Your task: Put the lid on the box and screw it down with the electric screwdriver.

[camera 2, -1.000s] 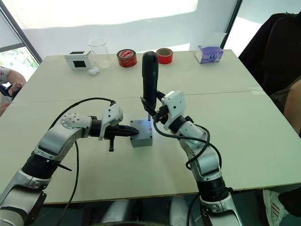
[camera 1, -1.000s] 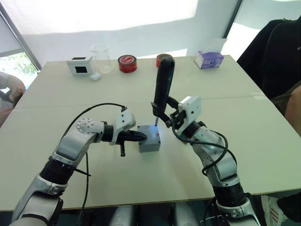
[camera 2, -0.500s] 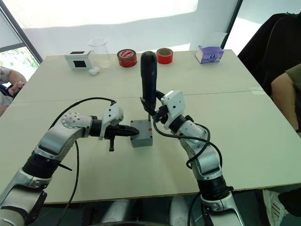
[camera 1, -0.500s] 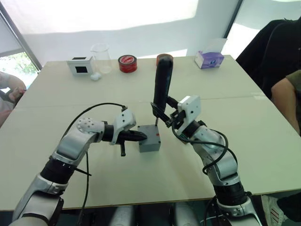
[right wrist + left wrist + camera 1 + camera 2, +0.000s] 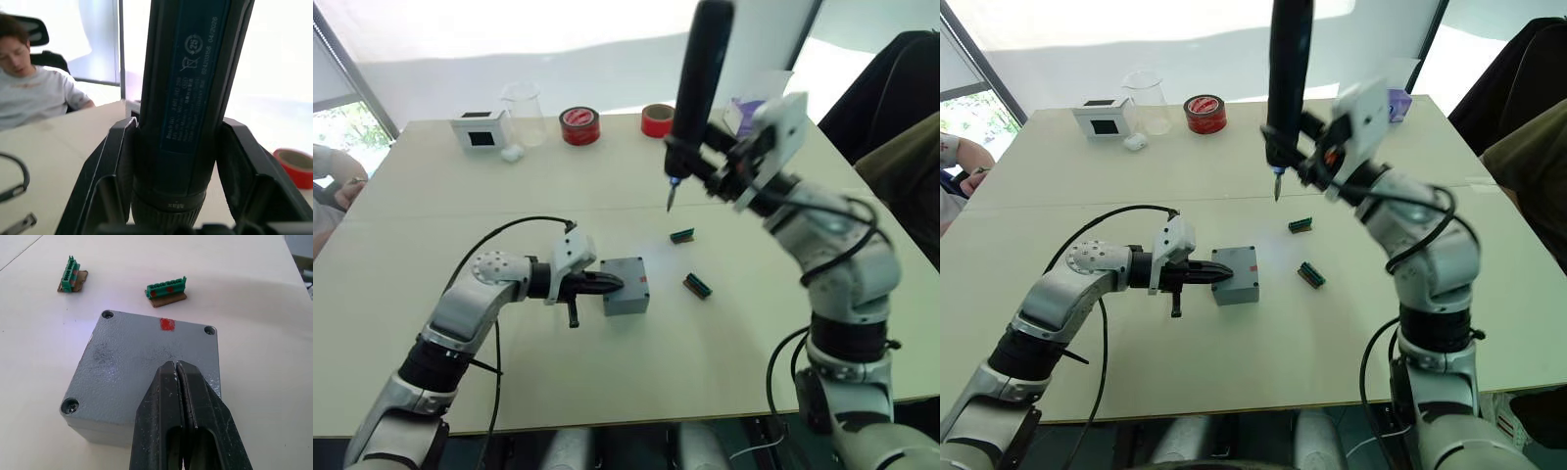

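Box [image 5: 626, 286] w/ lid [image 5: 146, 367] seated on top: small square cast-grey metal block, matte and faintly mottled, screw heads sunk at the corners, red dot on the lid's right edge. It sits mid-table [image 5: 431, 211], a pale smooth tabletop.

Left gripper [image 5: 178, 396]: two black, grainy tapered fingers pressed together, holding nothing, tips resting on the lid from the box's 9 o'clock side.

Right gripper [image 5: 710, 162]: black fingers [image 5: 244, 166] clamped on the screwdriver [image 5: 695, 78], a long glossy black cylinder w/ printed label and thin metal bit, held upright, bit pointing down, high over the table at approx. 1 o'clock from the box, well apart from it.

Two small green ribbed terminal blocks [image 5: 681, 235] [image 5: 697, 286] lie at 2–3 o'clock of the box. Far edge, 11–1 o'clock: white box w/ black face [image 5: 478, 132], clear beaker [image 5: 522, 117], two red tape rolls [image 5: 579, 126] [image 5: 657, 119].

Vs. 1 s ago: screwdriver was standing w/ bit at the box's far corner; the right arm has since lifted it up and away. Box, lid and left gripper unchanged.
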Motion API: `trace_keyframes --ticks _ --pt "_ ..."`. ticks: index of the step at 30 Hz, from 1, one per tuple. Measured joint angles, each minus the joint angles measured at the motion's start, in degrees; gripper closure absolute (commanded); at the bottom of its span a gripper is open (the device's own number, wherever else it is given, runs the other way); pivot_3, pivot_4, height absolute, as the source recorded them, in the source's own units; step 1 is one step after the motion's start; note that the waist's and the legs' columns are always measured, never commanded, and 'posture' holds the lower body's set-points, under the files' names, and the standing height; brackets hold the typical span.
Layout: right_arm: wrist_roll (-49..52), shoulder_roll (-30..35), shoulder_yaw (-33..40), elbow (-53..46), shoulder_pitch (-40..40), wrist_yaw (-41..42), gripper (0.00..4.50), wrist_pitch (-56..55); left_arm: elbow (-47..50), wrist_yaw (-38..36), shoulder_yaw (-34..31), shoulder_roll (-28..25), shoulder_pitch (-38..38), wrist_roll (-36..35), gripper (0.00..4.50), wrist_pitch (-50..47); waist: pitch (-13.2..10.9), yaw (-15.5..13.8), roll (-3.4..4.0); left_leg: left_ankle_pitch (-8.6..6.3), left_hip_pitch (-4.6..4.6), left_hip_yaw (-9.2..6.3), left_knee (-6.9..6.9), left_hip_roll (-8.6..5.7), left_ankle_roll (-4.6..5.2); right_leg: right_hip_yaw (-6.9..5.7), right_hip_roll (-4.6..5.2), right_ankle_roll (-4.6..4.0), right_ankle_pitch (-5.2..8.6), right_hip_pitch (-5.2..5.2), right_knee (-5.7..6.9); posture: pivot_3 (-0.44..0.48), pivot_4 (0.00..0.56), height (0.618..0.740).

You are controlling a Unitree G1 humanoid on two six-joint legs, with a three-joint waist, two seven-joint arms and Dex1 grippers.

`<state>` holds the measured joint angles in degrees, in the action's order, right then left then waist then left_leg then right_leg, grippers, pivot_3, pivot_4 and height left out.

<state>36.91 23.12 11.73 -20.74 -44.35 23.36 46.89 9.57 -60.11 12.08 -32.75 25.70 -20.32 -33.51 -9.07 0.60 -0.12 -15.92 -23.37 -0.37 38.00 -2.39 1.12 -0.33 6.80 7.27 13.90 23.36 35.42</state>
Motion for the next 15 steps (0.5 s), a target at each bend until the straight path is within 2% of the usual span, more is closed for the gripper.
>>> trace_keyframes --ticks 2,5,7,8,10,13,15 --pt "5.12 0.61 3.64 1.57 -3.39 -3.49 2.59 7.90 0.07 0.55 -0.78 0.71 -0.36 -1.67 4.50 -1.39 -0.02 0.06 0.00 0.00 -0.02 0.00 0.00 0.01 0.00 0.00 0.01 -0.01 0.00 0.03 0.00 0.000 0.150 0.740" --pt "10.57 7.60 7.07 8.36 -8.98 -5.56 2.59 25.92 0.22 0.31 -2.60 0.20 -0.72 -4.42 4.50 -3.97 -0.19 -0.08 0.02 0.00 -0.11 0.02 0.00 0.01 0.01 0.01 0.14 -0.20 0.07 0.07 -0.04 0.000 0.150 0.740" --pt "11.27 18.20 4.42 15.05 -10.23 -4.05 2.59 36.52 2.27 -0.64 -4.52 -1.43 -0.91 -7.40 4.50 -6.45 -0.40 -0.64 -0.12 -0.01 -0.24 -0.05 0.01 0.00 0.03 -0.06 0.27 -0.29 0.10 0.08 -0.21 0.000 0.150 0.740" --pt "10.94 25.98 0.38 21.29 -9.62 -3.00 2.59 41.53 4.81 -1.62 -6.11 -3.44 -1.00 -9.57 4.50 -7.91 -0.45 -1.12 -0.15 -0.04 -0.36 -0.05 0.00 -0.02 0.08 -0.12 0.34 -0.32 0.10 0.12 -0.37 0.000 0.150 0.740" --pt "9.32 32.05 -3.50 29.07 -6.93 -2.87 2.59 45.08 7.76 -2.55 -8.55 -6.10 -1.61 -11.45 4.50 -8.77 -0.51 -1.15 -0.04 -0.10 -0.51 0.10 -0.01 -0.15 0.18 -0.09 0.50 -0.42 0.16 0.27 -0.45 0.000 0.150 0.740" --pt "9.78 33.61 -9.91 36.52 -5.35 0.16 2.59 45.24 11.63 -2.69 -8.09 -7.39 -3.59 -12.18 4.50 -9.15 -0.76 0.50 0.40 -0.07 -1.06 0.50 0.04 -0.25 0.18 0.11 0.51 -0.10 -0.02 1.02 -0.25 0.000 0.150 0.740" --pt "9.97 33.78 -13.08 39.78 -5.61 1.85 2.59 45.25 13.63 -2.46 -7.26 -7.50 -4.56 -12.83 4.50 -9.81 -0.86 0.95 0.44 0.02 -1.11 0.53 0.05 -0.11 0.05 0.11 0.20 0.03 -0.08 1.09 -0.23 0.000 0.150 0.740"
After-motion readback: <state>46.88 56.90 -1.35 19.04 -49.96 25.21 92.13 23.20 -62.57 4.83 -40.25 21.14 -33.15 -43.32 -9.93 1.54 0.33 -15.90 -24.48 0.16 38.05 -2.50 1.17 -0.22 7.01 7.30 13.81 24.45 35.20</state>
